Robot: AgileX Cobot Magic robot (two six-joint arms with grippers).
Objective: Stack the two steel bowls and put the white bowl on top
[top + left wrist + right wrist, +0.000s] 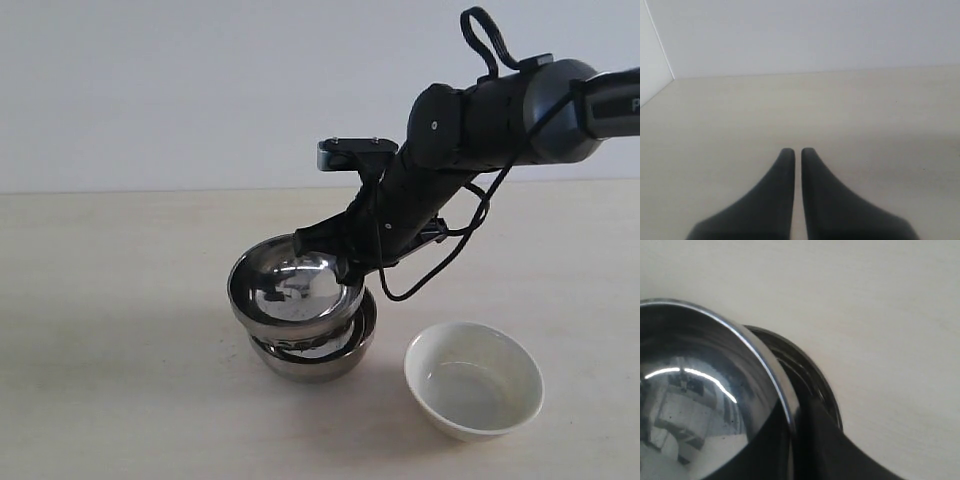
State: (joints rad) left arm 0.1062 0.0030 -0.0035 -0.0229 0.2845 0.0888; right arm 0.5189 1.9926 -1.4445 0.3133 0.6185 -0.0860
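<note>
One steel bowl [293, 290] hangs tilted just above the other steel bowl [325, 358], which rests on the table. My right gripper [345, 270] is shut on the upper bowl's rim, one finger inside and one outside. In the right wrist view the held steel bowl [695, 405] fills the lower left of the frame, with the lower steel bowl [815, 375] peeking out beneath it and my right gripper [795, 430] clamped on the rim. The white bowl [474, 380] stands upright to the right of the stack. My left gripper [796, 152] is shut over bare table, holding nothing.
The pale wooden table [120, 380] runs back to a plain white wall. The right arm's black cable [440, 262] loops down above the space between the steel bowls and the white bowl.
</note>
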